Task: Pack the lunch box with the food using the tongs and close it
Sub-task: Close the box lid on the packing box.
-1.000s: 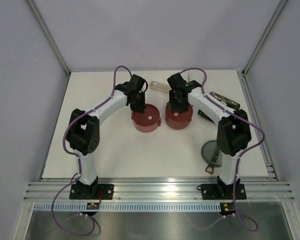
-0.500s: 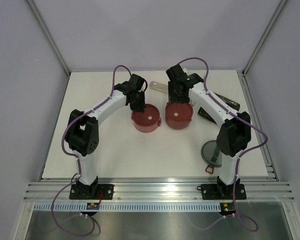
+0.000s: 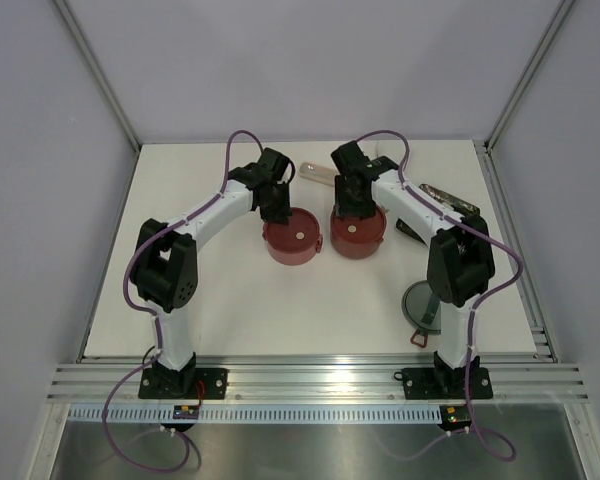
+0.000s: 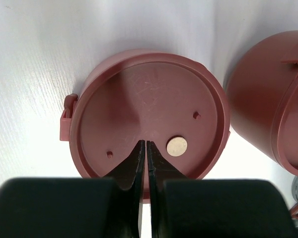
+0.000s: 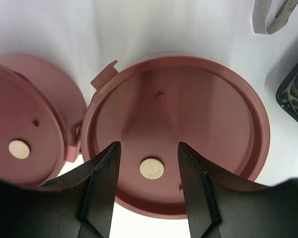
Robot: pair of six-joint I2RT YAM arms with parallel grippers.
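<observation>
- Left bowl (image 3: 292,240) and right bowl (image 3: 357,232) lidded, side by side.
- Left gripper (image 4: 146,148) pinched together, empty, over its lid; right gripper (image 5: 148,147) spread over the other.
- Closing step, I reckon: stack, then grey top lid (image 3: 423,303).

maroon bowls (image 3: 296,243), grey top lid (image 3: 423,303), black patterned tray (image 5: 295,97).

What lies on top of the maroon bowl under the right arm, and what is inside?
A flat maroon lid with a small pale disc covers the bowl. The lid hides whatever is inside.
</observation>
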